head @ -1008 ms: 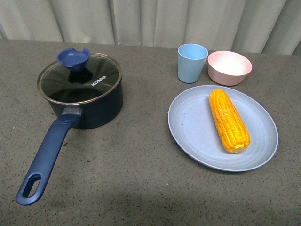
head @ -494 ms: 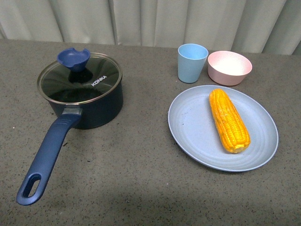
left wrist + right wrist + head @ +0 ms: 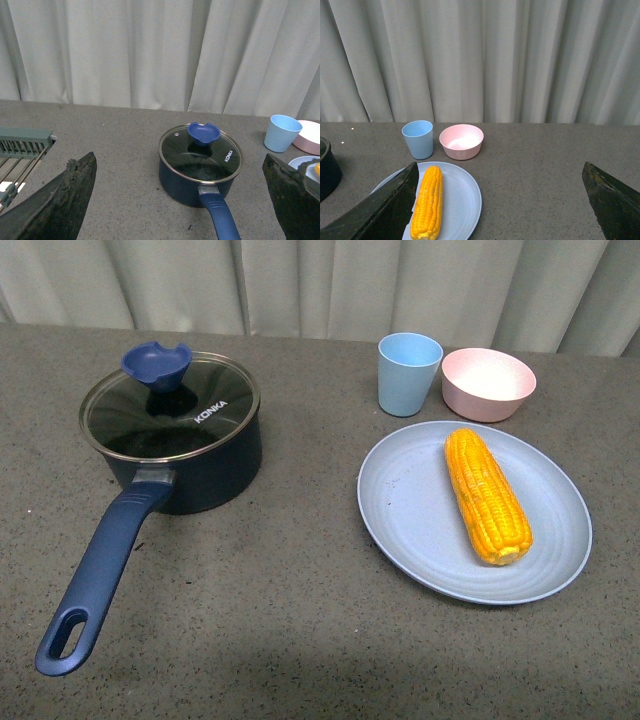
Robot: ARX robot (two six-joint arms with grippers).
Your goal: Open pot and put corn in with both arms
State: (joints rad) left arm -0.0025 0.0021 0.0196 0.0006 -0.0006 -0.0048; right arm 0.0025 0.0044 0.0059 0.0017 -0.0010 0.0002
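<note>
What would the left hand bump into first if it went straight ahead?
Probably the pot, which sits ahead between the left hand's two open fingers, its lid on. Depth is hard to judge, so it could pass just above it.

pot: left on bench, lid on it, handle running toward front-left | plate: right of pot, apart | corn: on plate's right half, lying front-to-back | cup: behind plate | bowl: just right of cup

1 ea: pot, lid, corn, plate, cup, bowl.
</note>
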